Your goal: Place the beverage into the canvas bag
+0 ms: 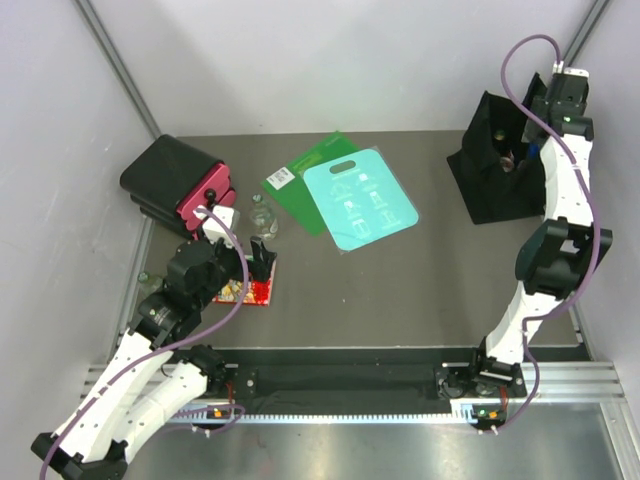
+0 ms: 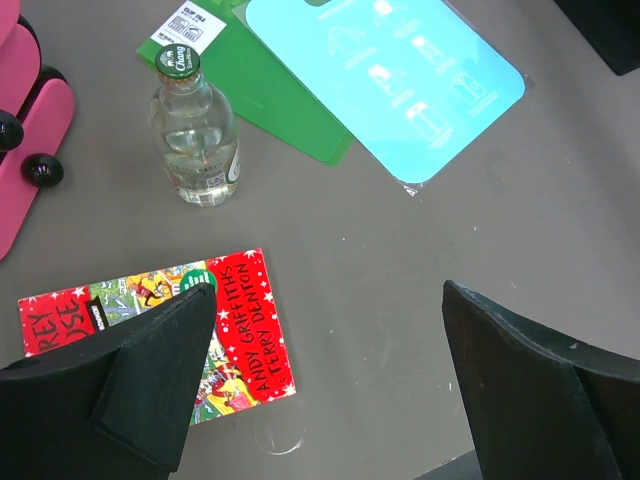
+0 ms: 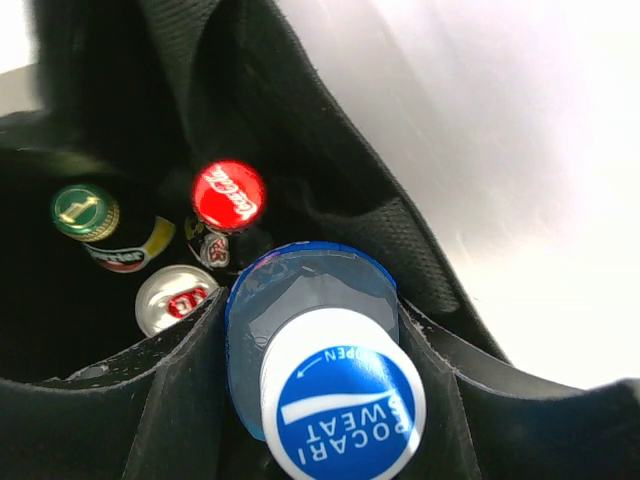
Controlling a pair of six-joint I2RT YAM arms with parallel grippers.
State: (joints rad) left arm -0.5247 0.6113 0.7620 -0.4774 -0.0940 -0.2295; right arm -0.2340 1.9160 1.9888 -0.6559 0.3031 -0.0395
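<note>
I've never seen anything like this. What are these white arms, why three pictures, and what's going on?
These are two robot arms bolted to a table. The wide picture looks down from above; the other two come from a camera on each wrist. The left hand hovers open and empty by a red book, near a glass bottle, a green board and a turquoise board. The right hand grips a Pocari Sweat bottle at the mouth of the black canvas bag, where other drinks, such as a Coca-Cola bottle, already stand.
</note>
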